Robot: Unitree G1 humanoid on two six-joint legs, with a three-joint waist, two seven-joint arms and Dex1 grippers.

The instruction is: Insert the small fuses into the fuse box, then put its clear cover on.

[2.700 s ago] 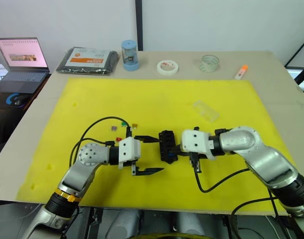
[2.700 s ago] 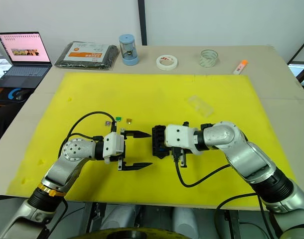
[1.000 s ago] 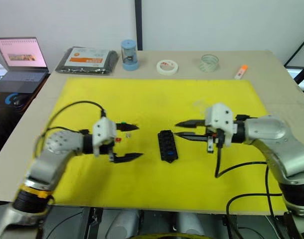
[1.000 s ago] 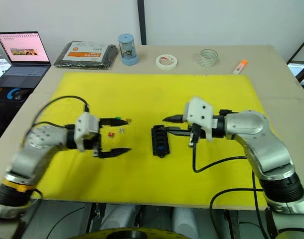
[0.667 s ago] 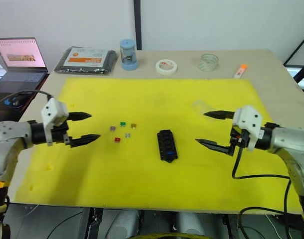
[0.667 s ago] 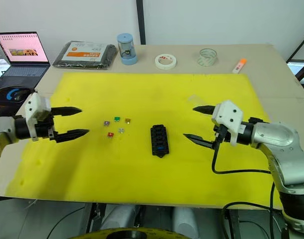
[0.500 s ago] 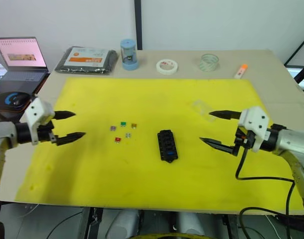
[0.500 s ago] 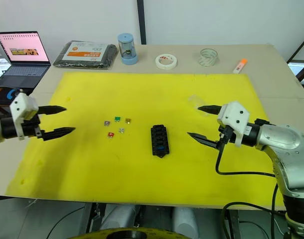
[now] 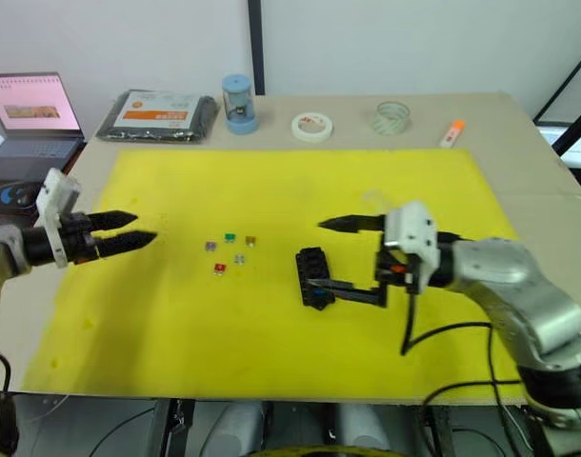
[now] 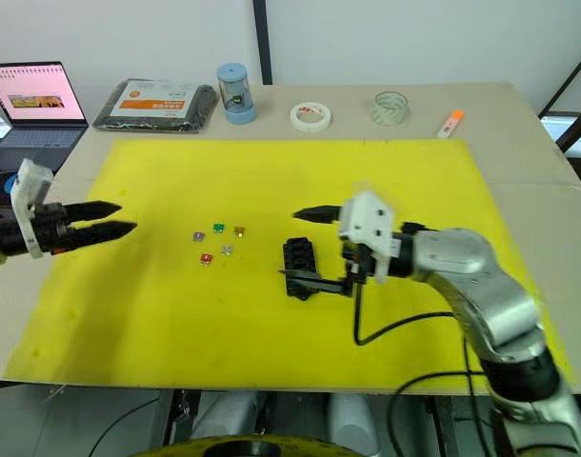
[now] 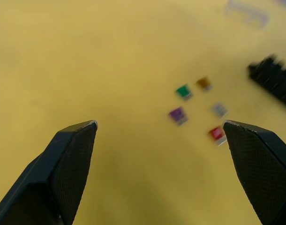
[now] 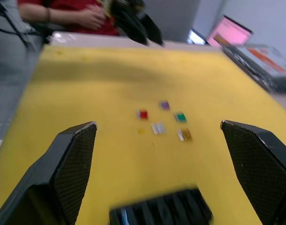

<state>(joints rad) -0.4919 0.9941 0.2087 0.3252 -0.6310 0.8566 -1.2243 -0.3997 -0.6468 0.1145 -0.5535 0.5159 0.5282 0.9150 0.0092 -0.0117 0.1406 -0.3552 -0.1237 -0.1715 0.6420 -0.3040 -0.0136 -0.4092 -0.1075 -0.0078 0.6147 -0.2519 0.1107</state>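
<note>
The black fuse box (image 9: 314, 278) lies mid-mat, a blue fuse in a slot at its near end. My right gripper (image 9: 315, 254) is open, its near finger above the box, not touching it. Five small fuses lie loose to its left: purple (image 9: 210, 246), green (image 9: 230, 238), brown (image 9: 250, 241), grey (image 9: 239, 258), red (image 9: 219, 268). My left gripper (image 9: 145, 227) is open and empty, low over the mat's left side, pointing at them. The clear cover (image 9: 372, 200) lies faintly visible beyond the right gripper.
The yellow mat (image 9: 271, 181) covers most of the table. Along the back edge stand a black packet (image 9: 157, 112), a blue cylinder (image 9: 238, 103), a white tape roll (image 9: 310, 125), a clear tape roll (image 9: 391, 118) and an orange marker (image 9: 451, 132). A laptop (image 9: 29, 107) sits far left. A person in red (image 12: 63, 11) is beyond the left edge.
My right gripper has swung in from the mat's right side to hover over the fuse box, still open. The left gripper stays near the left edge. The camera has shifted slightly.
</note>
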